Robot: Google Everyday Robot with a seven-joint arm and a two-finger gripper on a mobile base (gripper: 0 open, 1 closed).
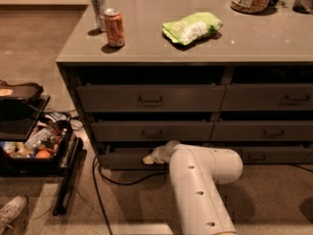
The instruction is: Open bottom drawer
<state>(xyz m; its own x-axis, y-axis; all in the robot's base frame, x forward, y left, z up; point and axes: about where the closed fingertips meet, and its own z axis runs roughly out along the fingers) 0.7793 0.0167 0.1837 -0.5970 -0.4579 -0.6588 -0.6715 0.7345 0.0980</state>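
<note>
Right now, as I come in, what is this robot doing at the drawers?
The robot's arm reaches low to the left stack, and its claw is at the front of the bottom drawer, near the middle, where it covers the handle. The drawer front seems slightly forward of the drawers above it, so it looks pulled out a little already. On the countertop, an orange can and a green bag stand untouched.
</note>
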